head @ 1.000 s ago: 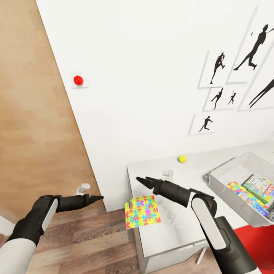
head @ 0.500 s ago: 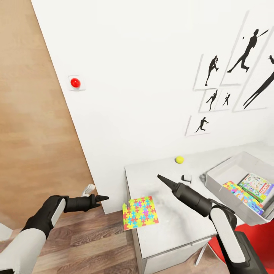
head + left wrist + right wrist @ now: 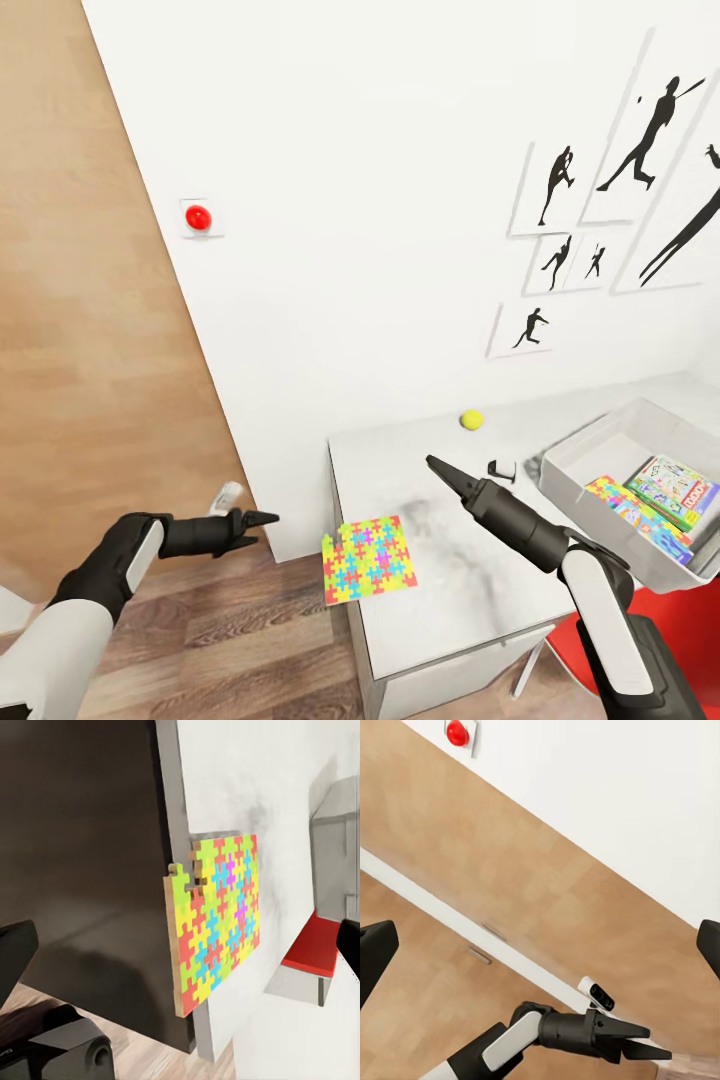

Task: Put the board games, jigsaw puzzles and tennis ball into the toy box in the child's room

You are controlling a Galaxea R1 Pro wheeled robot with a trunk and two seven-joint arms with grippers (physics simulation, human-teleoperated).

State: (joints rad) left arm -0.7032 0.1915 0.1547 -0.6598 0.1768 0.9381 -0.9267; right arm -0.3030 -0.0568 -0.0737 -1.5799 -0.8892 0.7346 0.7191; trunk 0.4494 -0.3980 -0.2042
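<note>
We are weighing the jigsaw puzzle (image 3: 373,558) overhanging the counter (image 3: 480,590) edge, lying between both wide-open, empty jaws, nearer the left gripper (image 3: 262,519) than the right gripper (image 3: 434,464).

Jigsaw puzzle (image 3: 371,558): yellow, pink, blue, green, orange interlocking pieces; tennis ball (image 3: 471,420): yellow-green; toy box (image 3: 590,450): light grey; wall button (image 3: 198,216): red.
</note>
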